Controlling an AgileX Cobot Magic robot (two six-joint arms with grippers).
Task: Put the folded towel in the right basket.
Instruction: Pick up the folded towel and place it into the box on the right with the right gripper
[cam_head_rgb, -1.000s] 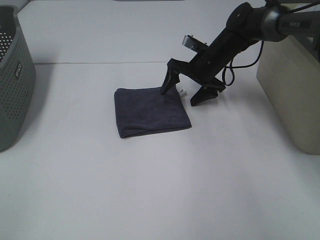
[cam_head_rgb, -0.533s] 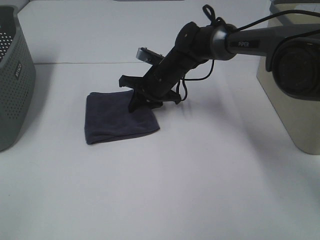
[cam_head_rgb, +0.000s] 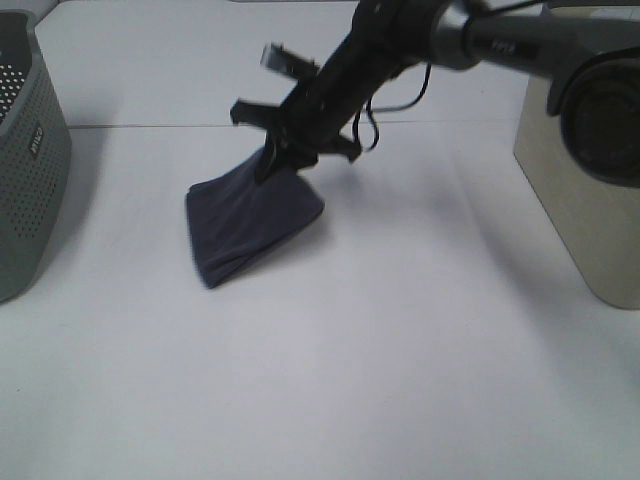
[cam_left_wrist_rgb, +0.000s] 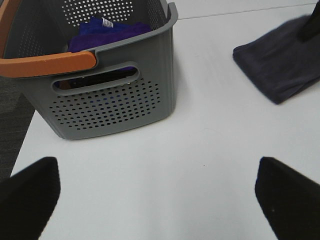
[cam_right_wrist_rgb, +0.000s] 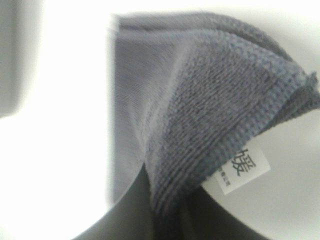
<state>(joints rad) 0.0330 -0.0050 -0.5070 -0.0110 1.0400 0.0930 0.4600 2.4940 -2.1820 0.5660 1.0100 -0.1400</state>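
Our right gripper (cam_head_rgb: 283, 158) is clamped on a corner of the dark grey folded towel (cam_head_rgb: 250, 225). The towel slants down from it, away from the tall beige basket (cam_head_rgb: 575, 200) (the goal, we judge), with its low end on the white table (cam_head_rgb: 400, 350). The left gripper (cam_left_wrist_rgb: 159, 192), spread wide and empty, sits farther from that basket. We count one loose towel and two baskets, the other a grey perforated plastic basket (cam_head_rgb: 30, 180).

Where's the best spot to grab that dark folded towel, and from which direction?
At a corner, from above. The folded towel is flat, soft cloth, so thin fingers can likely pinch all its layers at an edge. The right gripper is shut on its labelled corner, which stands higher than the rest.
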